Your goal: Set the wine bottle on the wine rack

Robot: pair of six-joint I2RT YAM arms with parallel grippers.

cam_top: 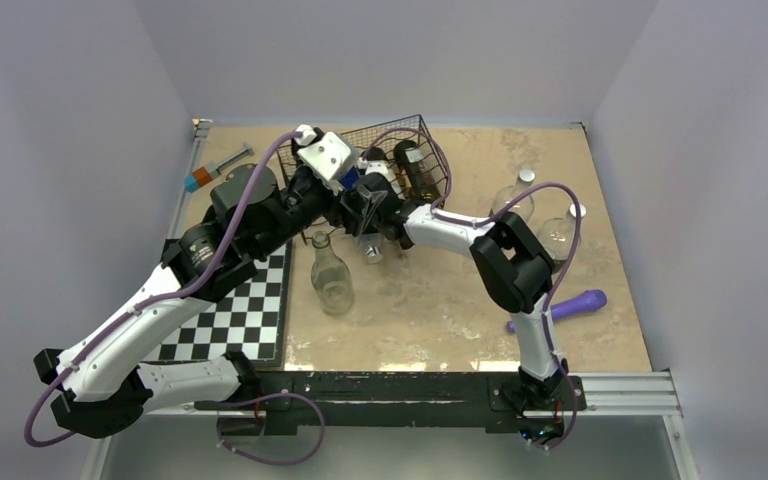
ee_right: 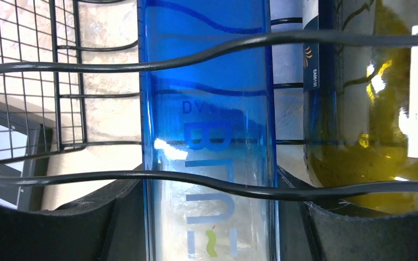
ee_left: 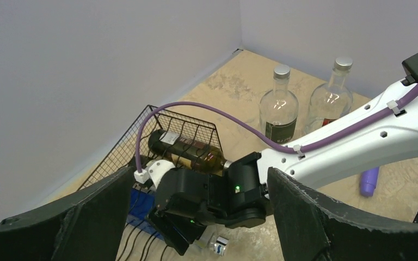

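right gripper clenched on blue wine bottle | bottle lies between wavy wires of wine rack, far centre, just left of dark bottle, so troughs cradle it | left gripper spread empty, probably guarding rack

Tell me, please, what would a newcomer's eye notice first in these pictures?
A bright blue bottle fills the right wrist view, held between the right arm's jaws among the wires of the black wine rack, beside an olive-dark bottle. From above, both arms crowd at that rack, far across the table, and a clear bottle stands upright near them.
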